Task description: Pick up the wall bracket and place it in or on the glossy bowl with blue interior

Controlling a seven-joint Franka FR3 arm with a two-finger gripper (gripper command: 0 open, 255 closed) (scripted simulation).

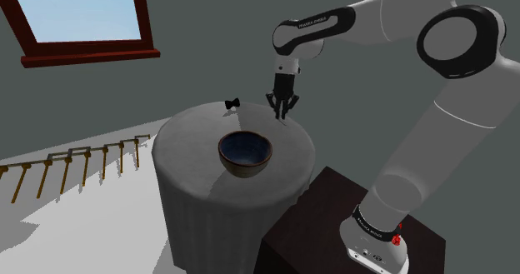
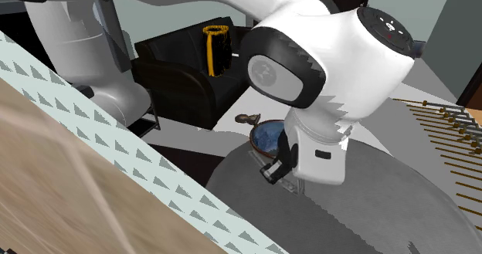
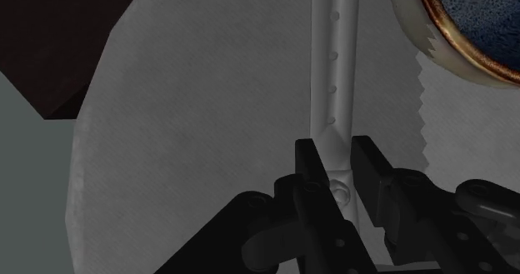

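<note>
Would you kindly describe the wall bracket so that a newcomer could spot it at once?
On the round grey table, beside the blue-lined bowl, the black tool clasps the wall bracket. It is the only long, flat grey strip with a row of small holes.

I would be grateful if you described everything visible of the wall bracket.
The wall bracket is a long, narrow, plain grey strip with a row of small round holes along it. It seems to lie flat on the round grey table, beside the blue-lined bowl without touching it. The gripper clasps its near end, one black finger against each long edge.
</note>
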